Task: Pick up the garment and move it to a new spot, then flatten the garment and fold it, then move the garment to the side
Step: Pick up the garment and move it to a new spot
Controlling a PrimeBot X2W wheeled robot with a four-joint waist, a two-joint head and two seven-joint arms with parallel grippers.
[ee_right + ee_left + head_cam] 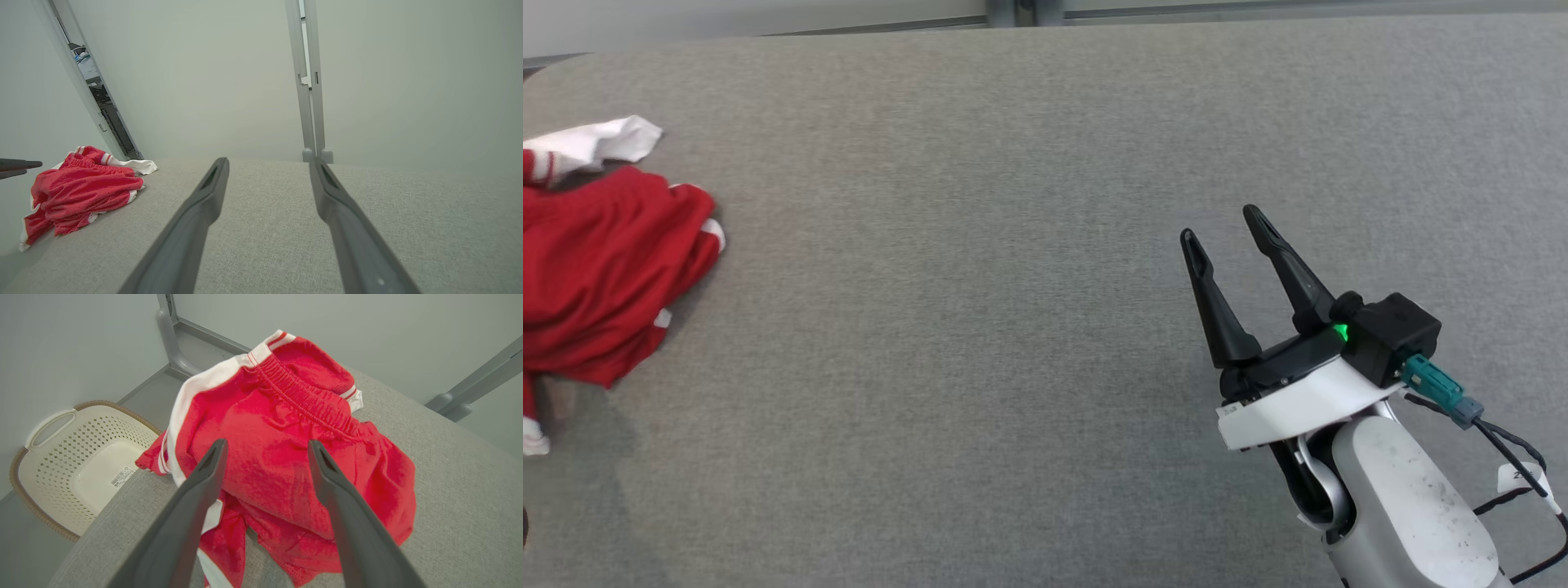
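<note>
The garment [600,273] is a pair of red shorts with white side stripes, lying crumpled at the far left edge of the grey table [980,327]. In the left wrist view the garment [282,457] lies rumpled, its elastic waistband toward the top, one part hanging over the table's edge. My left gripper [267,447] hovers above it, open, with nothing between its fingers. My right gripper [1218,222] stands open over bare table at the right, far from the shorts. The right wrist view shows the garment [81,188] at its left and my right gripper [269,161] open.
A cream perforated laundry basket [77,461] stands on the floor below the table's left edge. Grey frame posts [309,81] rise behind the table's far edge. The wide grey cloth surface stretches from the shorts to my right gripper.
</note>
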